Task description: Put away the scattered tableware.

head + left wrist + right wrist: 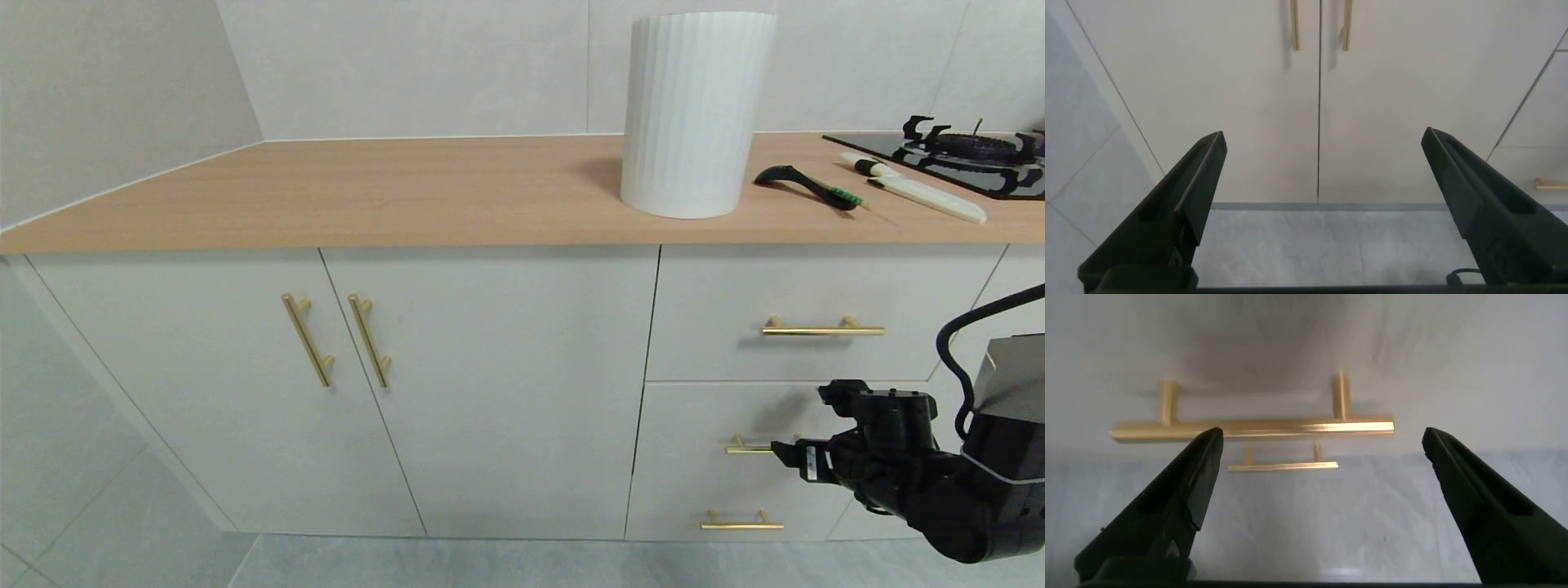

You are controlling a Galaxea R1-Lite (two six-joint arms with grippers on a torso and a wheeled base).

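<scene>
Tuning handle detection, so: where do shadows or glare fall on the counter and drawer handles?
Head view: the white ribbed container throws a soft shadow to its left on the countertop; the top drawer handle shadows faintly below. Right wrist view: the middle drawer handle glints along its bar, diffuse shadow behind.

Bright, even light; soft shadows by white canister (694, 114) & under drawer handle (823, 330).

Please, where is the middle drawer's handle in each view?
Head view: middle drawer handle, low right on the cabinet front.
Right wrist view: it is the long bar inside the open right pincer.
Left wrist view: a gold end at the edge; cannot tell which handle.
Shared landmark, head and right wrist: bottom drawer handle.
</scene>
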